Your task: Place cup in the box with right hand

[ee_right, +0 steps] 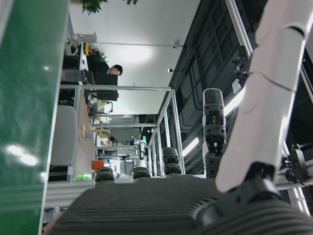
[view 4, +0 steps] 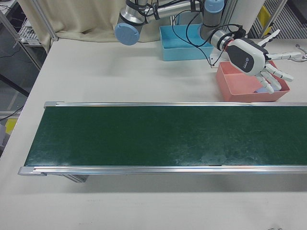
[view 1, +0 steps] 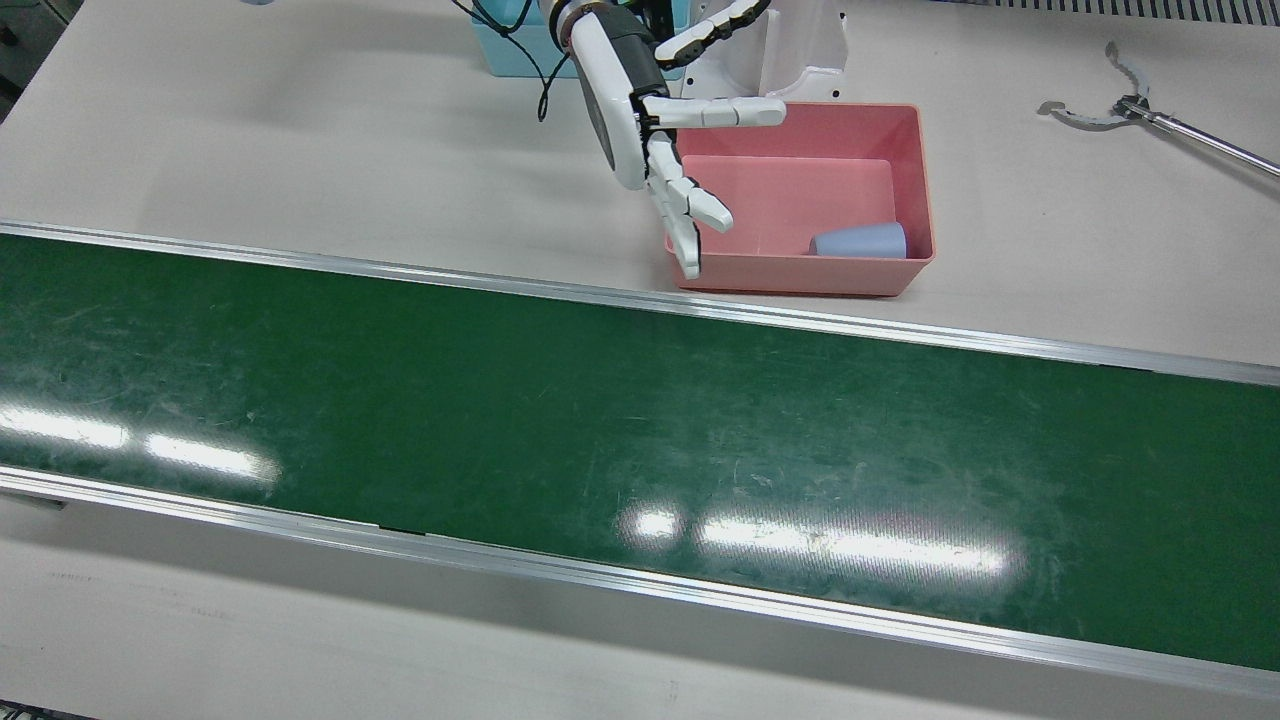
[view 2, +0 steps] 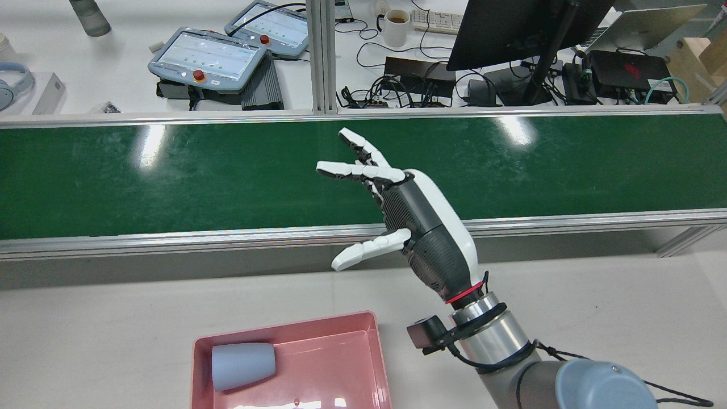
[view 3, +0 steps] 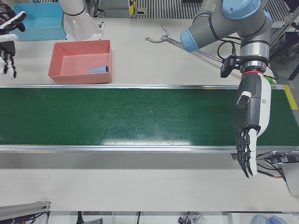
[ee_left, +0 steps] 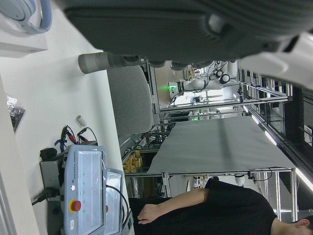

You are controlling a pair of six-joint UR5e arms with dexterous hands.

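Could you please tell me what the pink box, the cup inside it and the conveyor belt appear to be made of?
Pink box: probably moulded plastic, uniform colour, faint sheen.
Cup: likely matte plastic, pale blue-grey, opaque, no glints.
Conveyor belt: green rubbery or PVC sheet, glossy with scuffs and lamp reflections, between metal-looking rails.

Right robot hand (view 2: 409, 221) raised, fingers spread, empty; left robot hand (view 3: 250, 126) held nearly level, fingers pointing mostly sideways.

You see the dark ribbed left hand (ee_left: 186, 24) across the top | grey teach pendant with red button (ee_left: 85, 193) on a white bench (ee_left: 54, 103) | person in black (ee_left: 215, 208) | grey chair back (ee_left: 129, 100)
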